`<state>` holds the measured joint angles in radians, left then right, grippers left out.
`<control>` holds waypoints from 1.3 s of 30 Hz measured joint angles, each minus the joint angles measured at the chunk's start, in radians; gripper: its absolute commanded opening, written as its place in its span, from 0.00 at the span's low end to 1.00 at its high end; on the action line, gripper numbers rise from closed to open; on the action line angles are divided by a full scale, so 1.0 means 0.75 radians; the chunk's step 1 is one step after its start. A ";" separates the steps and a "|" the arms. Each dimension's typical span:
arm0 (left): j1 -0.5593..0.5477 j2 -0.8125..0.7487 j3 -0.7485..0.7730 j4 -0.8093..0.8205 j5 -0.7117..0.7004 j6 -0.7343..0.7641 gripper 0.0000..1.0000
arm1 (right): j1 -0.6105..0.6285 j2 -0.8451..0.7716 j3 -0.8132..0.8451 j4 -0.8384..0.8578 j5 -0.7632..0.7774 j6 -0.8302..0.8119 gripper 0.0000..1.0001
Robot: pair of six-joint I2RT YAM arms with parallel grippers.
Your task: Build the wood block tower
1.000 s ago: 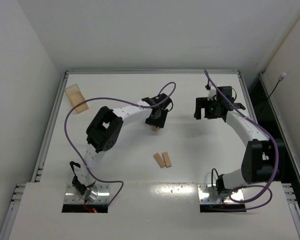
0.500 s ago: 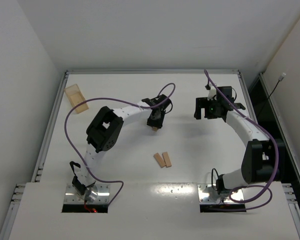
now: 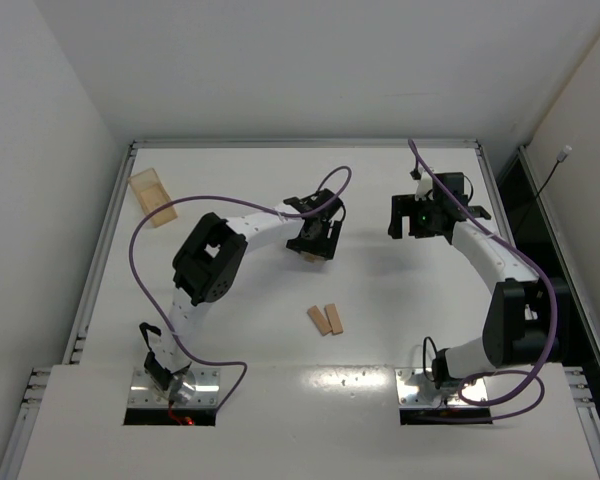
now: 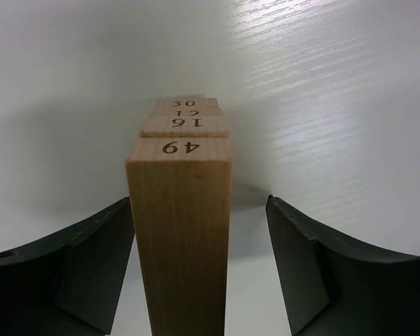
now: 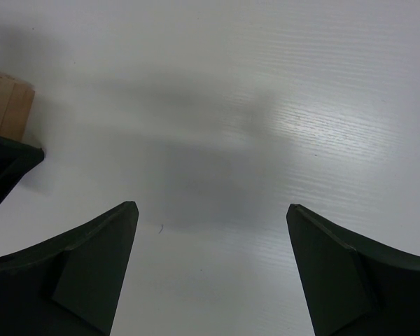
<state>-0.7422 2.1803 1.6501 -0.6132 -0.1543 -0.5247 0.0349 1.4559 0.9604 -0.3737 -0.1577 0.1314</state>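
Note:
The tower (image 4: 180,231) is a narrow stack of light-tan wood blocks; the top one is stamped 49, and those below show 16 and 30. It stands between the fingers of my left gripper (image 4: 198,201), which is open: the left finger is at the block's side and the right finger (image 4: 301,259) stands clear of it. In the top view the left gripper (image 3: 316,238) hovers over the tower (image 3: 306,257). Two loose wood blocks (image 3: 325,319) lie side by side nearer the bases. My right gripper (image 3: 405,217) is open and empty (image 5: 211,206). The tower shows at that view's left edge (image 5: 7,105).
A translucent amber box (image 3: 152,197) sits at the far left of the table. The table has a raised rim (image 3: 305,143) along its far edge. The left arm's purple cable loops above its wrist.
My left gripper has opened around the top block of the tower. The right arm and the two loose blocks have not moved.

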 measured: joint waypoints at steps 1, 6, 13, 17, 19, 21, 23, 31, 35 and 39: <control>-0.001 0.000 -0.001 0.002 -0.001 0.000 0.71 | 0.000 0.000 0.000 0.000 -0.001 0.000 0.85; -0.001 -0.001 0.003 0.000 -0.005 0.010 0.71 | 0.000 0.000 0.001 0.000 0.000 0.000 0.85; -0.004 -0.012 0.086 -0.047 -0.065 0.052 0.71 | 0.000 0.000 0.001 0.000 0.000 0.000 0.85; -0.007 -0.079 0.182 -0.059 -0.115 0.077 0.71 | 0.001 0.000 0.001 0.000 0.000 0.000 0.85; -0.007 -0.129 0.214 -0.060 -0.141 0.093 0.71 | 0.001 0.000 0.001 0.000 0.000 0.000 0.85; -0.007 -0.185 0.235 -0.058 -0.174 0.103 0.71 | 0.001 0.000 0.001 0.000 -0.003 0.000 0.84; -0.007 -0.257 0.245 -0.061 -0.237 0.112 0.71 | 0.002 0.000 0.001 0.000 -0.015 -0.001 0.79; 0.010 -0.592 0.183 -0.023 -0.645 0.126 0.93 | 0.273 0.008 0.011 -0.003 -0.023 -0.002 0.62; 0.101 -0.702 0.057 -0.009 -0.727 0.126 0.94 | 0.551 0.069 0.050 -0.004 -0.004 0.010 0.52; 0.278 -0.719 -0.046 -0.019 -0.739 0.126 0.94 | 0.860 0.124 0.032 0.000 0.046 0.070 0.49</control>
<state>-0.5335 1.6409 1.6157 -0.6273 -0.7082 -0.4305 0.6800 1.5486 0.9844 -0.3737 -0.1234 0.1841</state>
